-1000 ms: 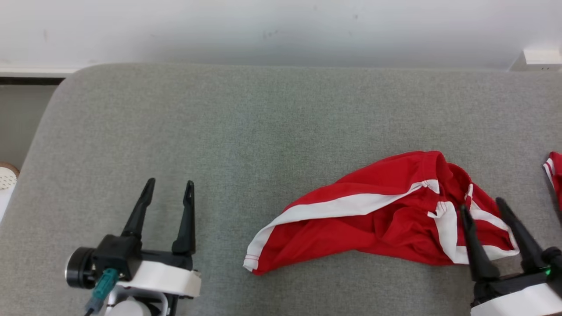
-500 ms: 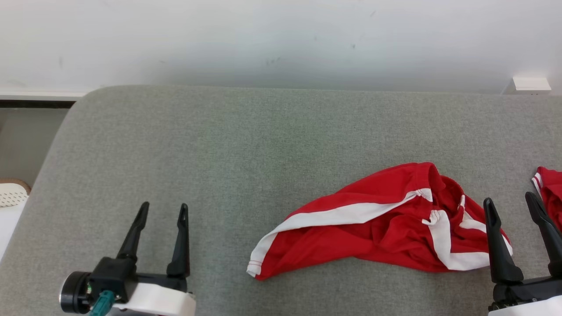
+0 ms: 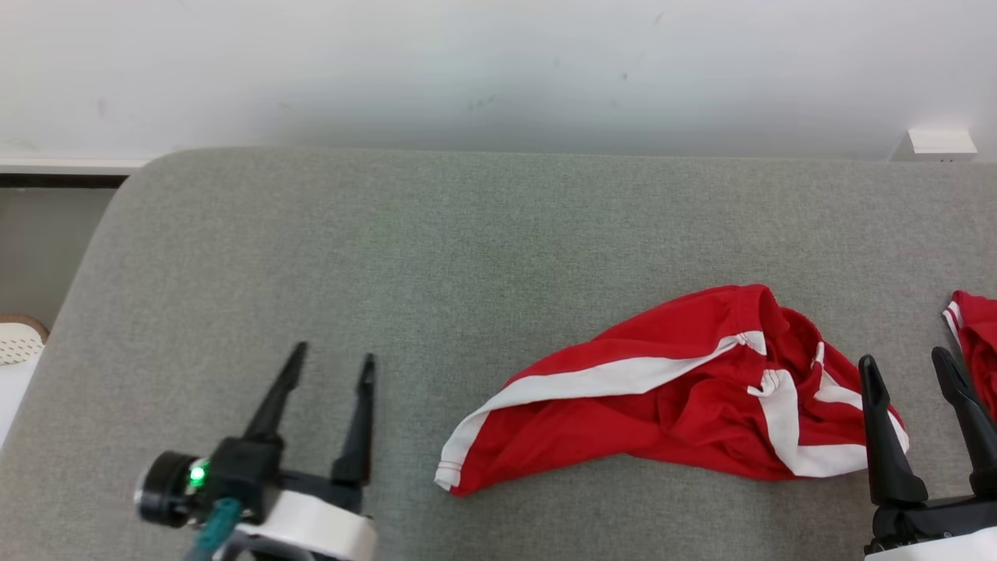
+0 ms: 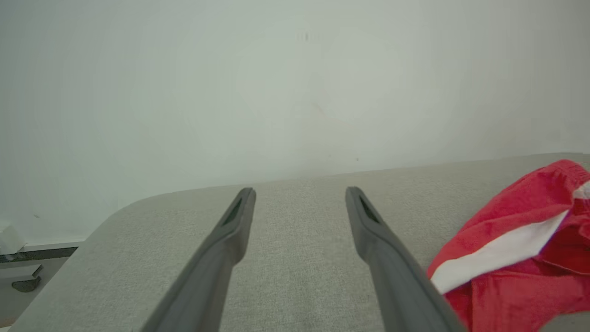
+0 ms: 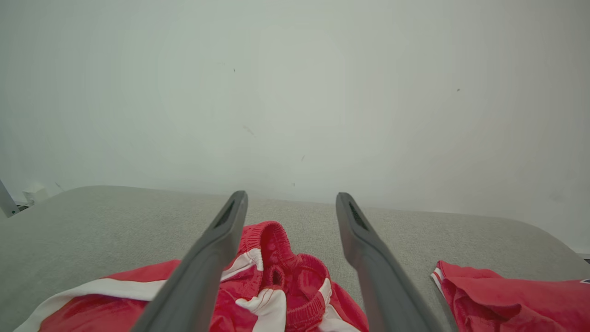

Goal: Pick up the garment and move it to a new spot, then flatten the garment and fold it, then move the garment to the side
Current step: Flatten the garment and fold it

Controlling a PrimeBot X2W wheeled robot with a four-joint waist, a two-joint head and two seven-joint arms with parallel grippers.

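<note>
Red-and-white garment (image 3: 678, 405) crumpled on grey upholstered surface (image 3: 389, 249), right of centre, white-edged hem end pointing left, bunched waistband end to the right. Well apart from it at lower left, left gripper (image 3: 333, 353), fingers spread wide, holding nothing. At lower right, right gripper (image 3: 902, 357), fingers likewise spread and empty, one finger overlapping the bunched end. At the far right edge, second red cloth (image 3: 974, 327), apart from the first. Behind, white wall (image 3: 467, 70).

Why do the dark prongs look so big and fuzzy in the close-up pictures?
Head view: even light, red garment sharp. Left wrist view: fingers sit close to the wide lens, so they loom, slightly soft. Right wrist view: the same; wall pale and hazy.
</note>
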